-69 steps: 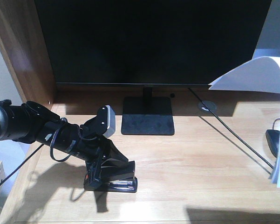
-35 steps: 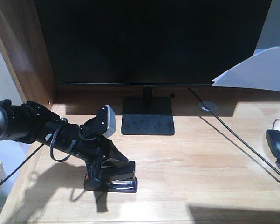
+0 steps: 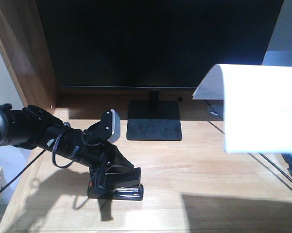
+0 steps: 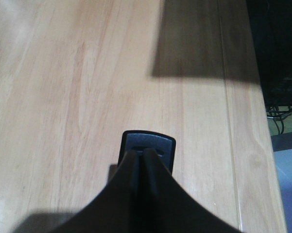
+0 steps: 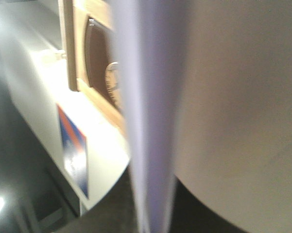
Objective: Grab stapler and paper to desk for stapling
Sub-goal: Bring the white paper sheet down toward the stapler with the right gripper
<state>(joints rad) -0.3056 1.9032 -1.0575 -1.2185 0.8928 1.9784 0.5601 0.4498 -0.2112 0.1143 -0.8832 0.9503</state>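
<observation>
left jaws pressed together atop small black stapler [image 3: 128, 175] | light-wood tabletop [image 3: 199, 165] beneath | right jaws hidden behind white paper sheet [image 3: 262, 109], state untellable

Desk [image 3: 209, 179] with stapler [image 3: 128, 183], monitor stand [image 3: 153, 121]

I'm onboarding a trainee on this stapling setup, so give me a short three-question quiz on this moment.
1. True or false: the paper lies flat on the desk.
2. The left gripper's fingers are: A wide open; B shut on the stapler; C out of view.
3. Fill in: behind the stapler stands a black ____.
Key: 1 false; 2 B; 3 monitor.
</observation>
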